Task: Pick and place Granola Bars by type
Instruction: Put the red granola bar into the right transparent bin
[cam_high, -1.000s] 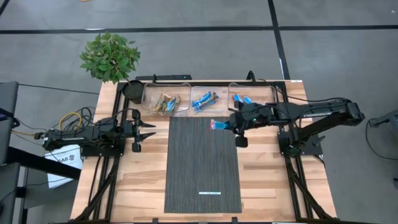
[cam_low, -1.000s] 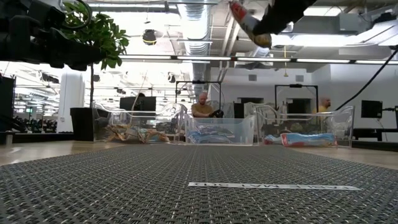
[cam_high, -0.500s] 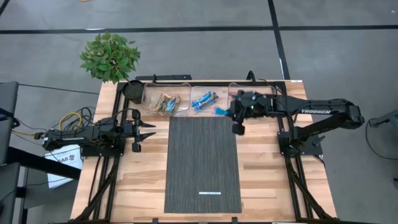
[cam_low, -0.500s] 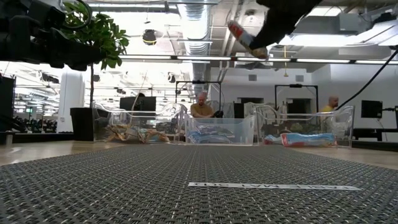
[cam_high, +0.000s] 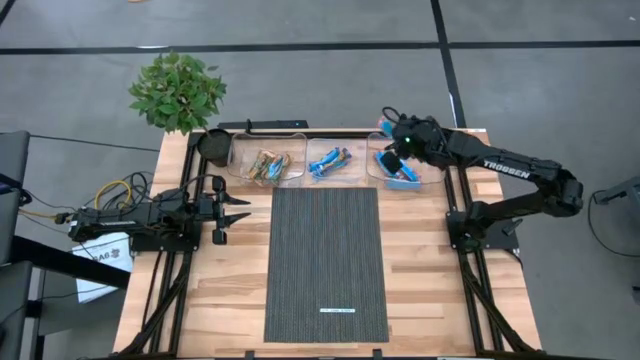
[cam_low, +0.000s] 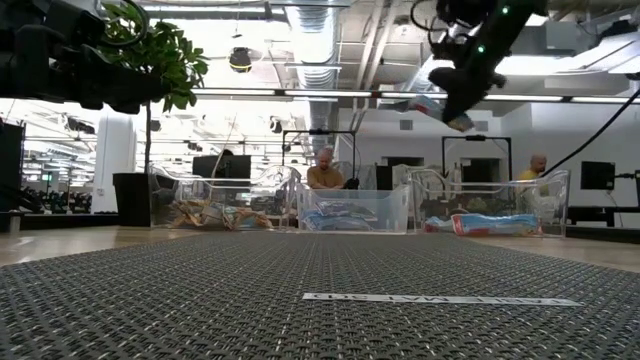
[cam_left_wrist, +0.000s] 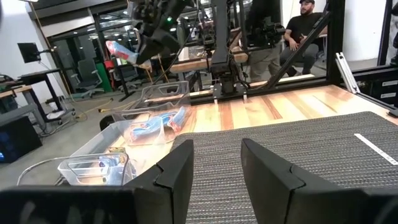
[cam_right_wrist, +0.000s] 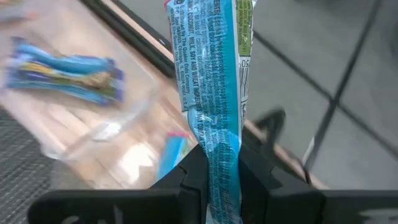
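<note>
Standing by the counter (cam_high: 420, 260), I see the left arm waiting at its left edge, well above the wood, its gripper (cam_high: 238, 209) pointing toward the dark mat (cam_high: 326, 262) with jaws parted and nothing between them. Along the far edge sit three clear bins: the left bin (cam_high: 266, 164) holds tan granola bars (cam_high: 267, 166), the middle bin (cam_high: 335, 160) blue-and-orange bars (cam_high: 329, 161), and the right bin (cam_high: 405, 163) bright blue bars (cam_high: 402, 176). Above that right bin hangs the right gripper (cam_high: 393, 148), its jaws clamped on a bright blue bar (cam_right_wrist: 220, 93), which is lifted clear of the bin. Near the mat's front end lies a thin white strip (cam_high: 337, 311).
</note>
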